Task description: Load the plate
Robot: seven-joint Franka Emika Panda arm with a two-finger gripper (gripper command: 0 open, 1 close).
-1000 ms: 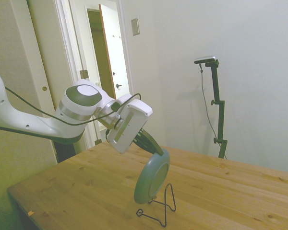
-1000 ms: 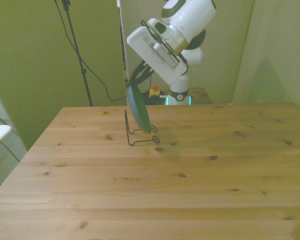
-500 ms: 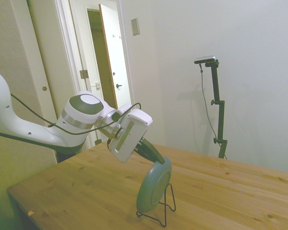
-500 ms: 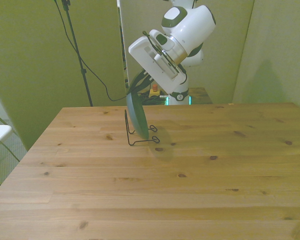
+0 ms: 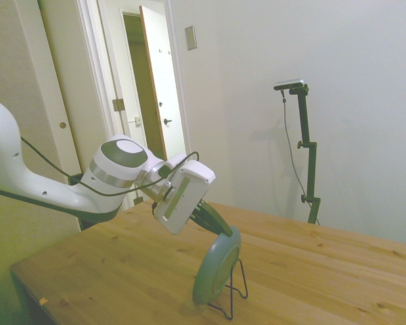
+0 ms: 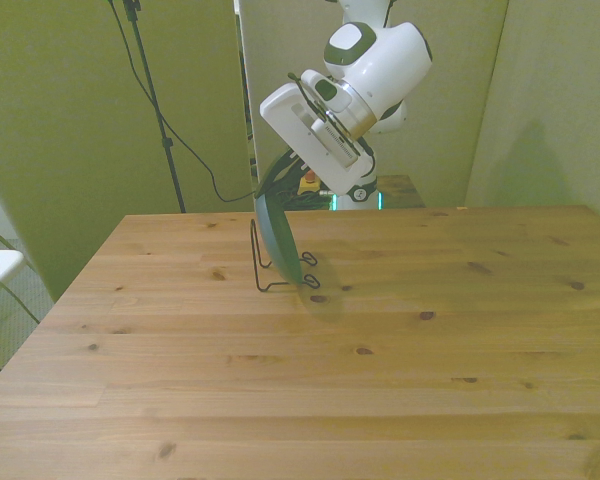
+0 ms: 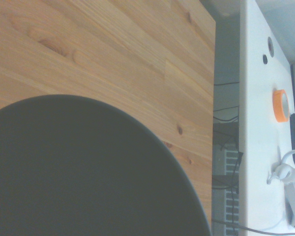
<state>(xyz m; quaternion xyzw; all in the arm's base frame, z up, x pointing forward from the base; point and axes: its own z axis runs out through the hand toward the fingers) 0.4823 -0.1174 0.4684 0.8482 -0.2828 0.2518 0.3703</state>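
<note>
The plate [image 5: 216, 266] is held on edge by its top rim in the gripper [image 5: 220, 223], hanging just below the fingers and tilted against the wire stand [image 5: 233, 294], whose upright loop sits right behind it. Its bottom edge looks like it's already down at the stand's base on the wooden table [image 5: 122, 271], though actual contact can't be confirmed.

Biggest risk, honestly: if the rim isn't seated in the front hooks, the plate could be sent sliding or rolling off once it's let go. The light stand could also be dragged or tipped if it's pushed sideways.

The stand's base hooks [image 6: 305, 278] are only properly shown in the front view. In the wrist view, the dark plate face [image 7: 88, 172] and some tabletop are seen, no stand.
</note>
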